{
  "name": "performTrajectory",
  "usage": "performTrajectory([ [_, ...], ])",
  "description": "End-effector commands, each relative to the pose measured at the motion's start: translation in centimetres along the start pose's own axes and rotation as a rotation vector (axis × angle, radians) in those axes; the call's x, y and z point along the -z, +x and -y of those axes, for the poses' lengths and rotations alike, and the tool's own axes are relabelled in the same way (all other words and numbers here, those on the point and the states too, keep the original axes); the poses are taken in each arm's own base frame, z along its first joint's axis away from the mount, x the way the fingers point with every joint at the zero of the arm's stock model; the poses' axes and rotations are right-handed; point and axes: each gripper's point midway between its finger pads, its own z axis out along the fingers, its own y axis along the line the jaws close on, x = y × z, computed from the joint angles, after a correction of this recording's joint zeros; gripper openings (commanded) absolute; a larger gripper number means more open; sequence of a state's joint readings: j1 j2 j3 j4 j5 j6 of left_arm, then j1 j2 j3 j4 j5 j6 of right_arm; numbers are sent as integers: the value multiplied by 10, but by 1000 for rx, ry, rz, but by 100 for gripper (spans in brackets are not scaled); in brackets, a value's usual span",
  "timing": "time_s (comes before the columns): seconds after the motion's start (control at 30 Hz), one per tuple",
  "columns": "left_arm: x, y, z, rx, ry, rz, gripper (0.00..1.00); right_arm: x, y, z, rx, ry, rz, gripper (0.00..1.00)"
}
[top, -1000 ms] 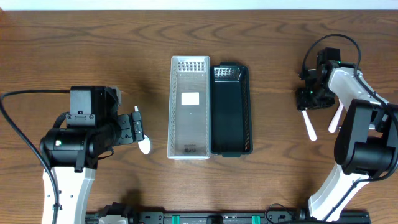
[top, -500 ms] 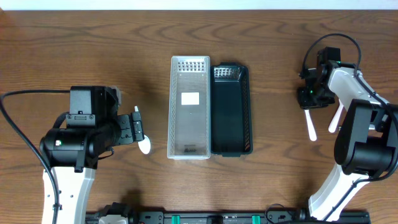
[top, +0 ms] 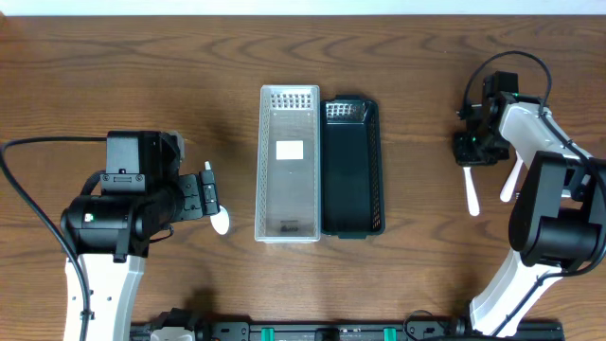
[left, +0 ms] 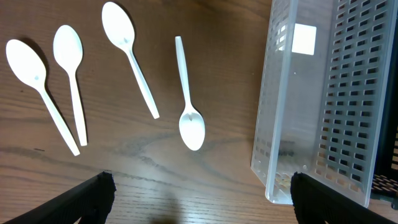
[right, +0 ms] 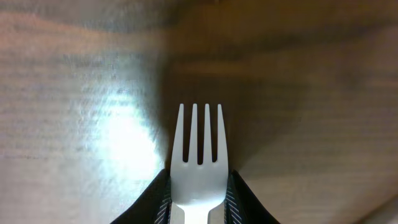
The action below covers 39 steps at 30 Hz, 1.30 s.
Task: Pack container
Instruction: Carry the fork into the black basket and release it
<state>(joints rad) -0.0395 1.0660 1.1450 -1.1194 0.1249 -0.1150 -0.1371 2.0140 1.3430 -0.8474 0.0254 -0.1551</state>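
Note:
A clear slotted container [top: 264, 161] and a black slotted container [top: 378, 167] stand side by side at the table's middle. My left gripper [top: 210, 195] is open and empty, left of the clear container [left: 311, 106]. In the left wrist view its gripper [left: 200, 202] hovers over bare wood, with several white plastic spoons beyond it; the nearest spoon [left: 186, 99] lies just ahead. My right gripper [top: 471, 150] at the far right is shut on a white plastic fork [right: 199, 168], tines pointing away, low over the table. The fork's handle [top: 471, 192] trails toward the front.
A second white utensil [top: 508, 180] lies beside the right arm. One white spoon bowl [top: 221, 224] shows by the left gripper in the overhead view. A white label [top: 289, 150] sits inside the clear container.
The right gripper has closed on the fork. The left arm has not moved.

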Motion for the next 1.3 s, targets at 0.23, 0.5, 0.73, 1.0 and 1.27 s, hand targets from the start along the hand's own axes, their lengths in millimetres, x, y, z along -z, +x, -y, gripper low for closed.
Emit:
performTrajectory([
  [0.23, 4, -5, 0, 1, -1, 17, 92, 179, -47, -78, -21, -36, 427, 1],
  [0.5, 4, -5, 0, 1, -1, 17, 92, 217, -26, -177, -156, -201, 494, 3],
  [0.73, 4, -5, 0, 1, -1, 17, 93, 155, -17, -217, -145, -172, 328, 2],
  [1.0, 4, -5, 0, 1, -1, 17, 92, 82, -7, -240, -65, -107, 166, 2],
  [1.27, 4, -5, 0, 1, -1, 17, 92, 85, -15, -250, -9, -143, 190, 36],
])
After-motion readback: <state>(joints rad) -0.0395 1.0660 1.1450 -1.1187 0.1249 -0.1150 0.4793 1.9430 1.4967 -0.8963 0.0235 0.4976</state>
